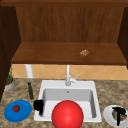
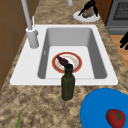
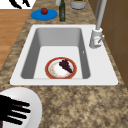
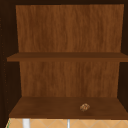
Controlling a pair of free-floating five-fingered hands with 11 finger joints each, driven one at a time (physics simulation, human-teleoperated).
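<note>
My right hand (image 1: 118,113) hovers over a white plate (image 1: 108,117) at the counter's right end. Its straight, spread fingers (image 3: 17,109) lie over a brown piece of food (image 2: 88,14) on that plate (image 2: 93,18). My left hand (image 1: 38,105) floats at the sink's front left corner with relaxed fingers and holds nothing. The same hand hangs just off the counter's front edge (image 2: 124,41) and shows again at the far end (image 3: 20,3). In the white sink (image 3: 33,47) lies a red-rimmed plate (image 3: 51,72) carrying a dark purple item (image 3: 65,65).
A big red ball (image 1: 67,115) covers the sink's front edge. Left of the sink stand a dark green bottle (image 2: 67,83), a blue plate (image 1: 23,110) with a tomato (image 1: 16,108), and a potted plant (image 1: 9,81). The faucet (image 1: 67,77) rises behind. A small brown lump (image 4: 84,107) rests on the cabinet shelf.
</note>
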